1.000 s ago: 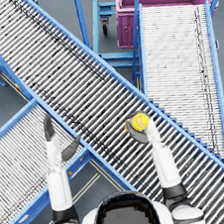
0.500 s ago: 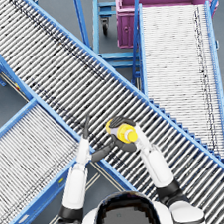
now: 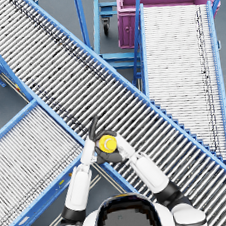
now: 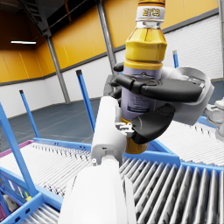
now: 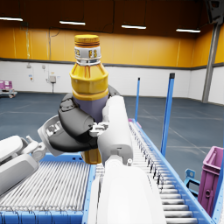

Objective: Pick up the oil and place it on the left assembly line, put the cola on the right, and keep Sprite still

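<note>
Oil [image 3: 108, 144] upright in right hand [image 3: 107, 157]

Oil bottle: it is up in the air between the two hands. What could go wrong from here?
1. The right hand grips the oil bottle; whether the left hand holds it too is unclear. If the right lets go too early, it could fall onto the middle conveyor.
2. The left line is a roller bed, so the tall bottle may tip when set down.
</note>
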Action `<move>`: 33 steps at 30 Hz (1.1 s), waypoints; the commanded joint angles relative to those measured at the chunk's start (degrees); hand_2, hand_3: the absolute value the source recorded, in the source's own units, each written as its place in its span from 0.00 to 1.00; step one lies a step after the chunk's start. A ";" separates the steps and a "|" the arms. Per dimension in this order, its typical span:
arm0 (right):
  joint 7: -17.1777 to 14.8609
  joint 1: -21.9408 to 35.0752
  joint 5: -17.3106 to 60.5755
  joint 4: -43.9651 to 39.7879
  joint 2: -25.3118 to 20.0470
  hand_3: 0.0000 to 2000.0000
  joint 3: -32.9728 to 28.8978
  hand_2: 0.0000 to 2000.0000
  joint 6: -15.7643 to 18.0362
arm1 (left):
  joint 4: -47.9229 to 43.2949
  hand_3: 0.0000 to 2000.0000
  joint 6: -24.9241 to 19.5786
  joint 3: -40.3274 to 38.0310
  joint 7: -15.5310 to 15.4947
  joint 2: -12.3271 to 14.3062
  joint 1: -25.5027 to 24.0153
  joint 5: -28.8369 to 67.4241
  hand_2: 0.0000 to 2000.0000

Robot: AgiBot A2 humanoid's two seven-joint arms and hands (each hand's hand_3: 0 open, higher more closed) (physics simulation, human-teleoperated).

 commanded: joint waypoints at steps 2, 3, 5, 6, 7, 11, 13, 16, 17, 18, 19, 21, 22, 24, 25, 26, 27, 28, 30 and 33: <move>-0.03 0.66 0.09 2.96 0.10 1.00 2.73 1.00 -0.47 | -0.57 0.65 -2.74 0.93 -0.16 0.46 1.01 -0.03 1.00; -0.11 0.57 0.12 4.05 0.52 1.00 2.43 1.00 -0.55 | -0.92 0.82 -3.07 1.00 -0.28 0.35 0.96 -0.07 1.00; -0.32 0.89 0.17 7.37 0.23 1.00 2.21 1.00 -0.17 | -0.76 1.00 -3.61 1.32 -0.48 0.26 0.96 -0.17 1.00; -0.62 0.52 0.25 8.83 1.09 0.84 1.78 0.32 0.61 | -1.10 1.00 -3.64 0.30 -0.61 -0.27 0.27 -0.23 1.00; -0.57 0.55 0.18 9.49 1.04 0.67 1.30 0.00 -0.54 | -1.21 1.00 -3.88 1.29 -0.72 0.30 1.00 -0.29 1.00; -0.36 -0.03 -0.09 9.24 1.80 0.02 -1.22 0.00 -1.45 | -2.91 1.00 -2.87 -3.60 -0.22 0.97 1.69 -0.28 1.00; -0.30 -1.52 -0.21 10.67 3.00 0.00 -3.92 0.00 -1.52 | -3.49 1.00 -1.51 -9.79 -0.01 0.83 1.25 -0.22 1.00; -0.25 -3.45 -0.30 11.13 4.38 0.00 -6.08 0.00 -1.56 | -4.50 1.00 -0.15 -20.03 0.03 0.66 -0.24 -0.19 1.00; -0.25 -3.92 -0.31 11.48 4.68 0.00 -6.37 0.00 -1.57 | -5.09 1.00 0.17 -22.32 0.06 0.76 -0.69 -0.19 1.00; -0.24 -3.97 -0.32 11.48 4.57 0.00 -6.44 0.00 -1.57 | -4.83 1.00 0.30 -24.39 0.09 0.65 -0.45 -0.20 1.00; -0.24 -4.03 -0.33 11.80 4.48 0.00 -6.48 0.00 -1.58 | -4.08 1.00 0.42 -26.31 0.11 0.47 -0.24 -0.20 1.00; -0.23 -4.18 -0.34 11.41 4.29 0.00 -7.19 0.00 -1.58 | -1.47 1.00 0.32 -31.41 0.20 0.59 -0.81 -0.20 1.00; -0.23 -4.41 -0.34 10.80 4.35 0.00 -7.45 0.00 -1.58 | -0.71 1.00 0.35 -33.50 0.18 1.10 -1.64 -0.20 1.00; -0.23 -4.33 -0.35 10.31 3.95 0.00 -7.25 0.00 -1.58 | 1.02 1.00 0.45 -36.55 0.21 1.16 -2.00 -0.20 1.00; -0.23 -4.29 -0.35 9.90 3.75 0.00 -7.17 0.00 -1.58 | 1.71 1.00 0.45 -38.44 0.22 1.29 -2.28 -0.21 1.00; -0.23 -4.13 -0.35 9.57 3.44 0.00 -7.17 0.00 -1.58 | 2.61 1.00 0.43 -39.94 0.23 1.27 -2.41 -0.20 1.00; -0.23 -4.09 -0.35 9.16 3.24 0.00 -7.09 0.00 -1.58 | 3.22 1.00 0.44 -41.53 0.25 1.27 -2.57 -0.20 1.00; -0.23 -3.98 -0.35 8.98 2.97 0.00 -6.79 0.00 -1.58 | 4.58 1.00 0.45 -43.06 0.25 1.40 -2.85 -0.20 1.00; -0.23 -3.87 -0.35 8.64 2.55 0.00 -6.86 0.00 -1.58 | 7.03 1.00 0.46 -45.72 0.25 1.34 -3.08 -0.21 1.00; -0.23 -3.59 -0.35 8.44 1.83 0.00 -7.16 0.00 -1.58 | 9.79 1.00 0.46 -49.21 0.27 0.73 -2.61 -0.21 1.00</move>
